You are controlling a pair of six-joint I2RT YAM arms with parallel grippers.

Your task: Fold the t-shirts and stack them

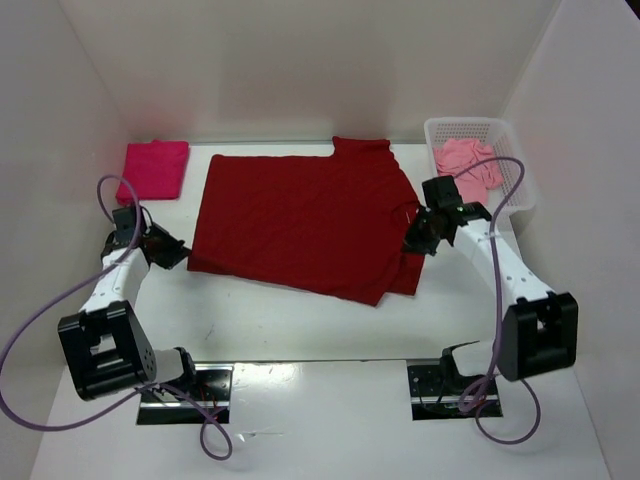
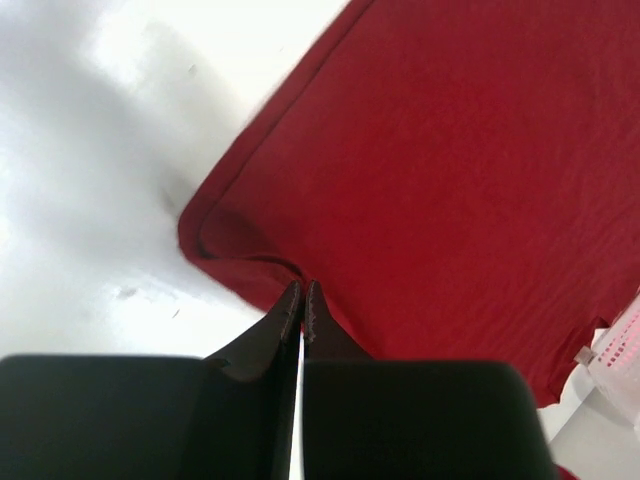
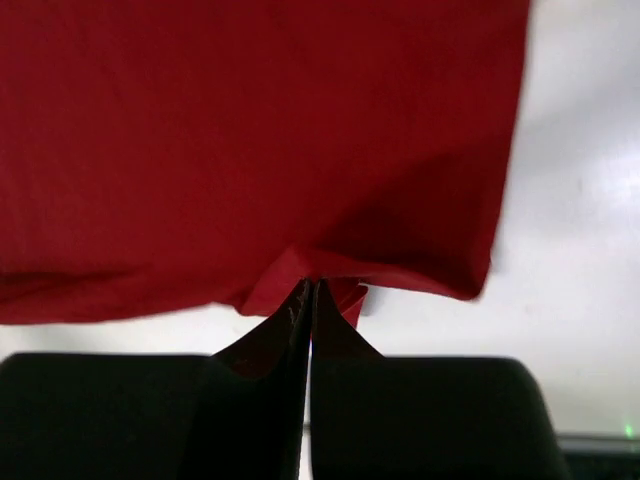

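Pinching the dark red shirt (image 1: 300, 220) at its near-left hem with the left gripper (image 2: 302, 292), at its right edge with the right gripper (image 3: 308, 290), both pressed together on cloth.

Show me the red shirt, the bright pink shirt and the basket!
red shirt (image 1: 300, 220), top view, middle of its cloth
bright pink shirt (image 1: 156, 170), top view, its middle
basket (image 1: 468, 123), top view, back rim

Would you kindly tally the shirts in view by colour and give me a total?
magenta shirt: 1
dark red shirt: 1
salmon shirt: 1
Total: 3
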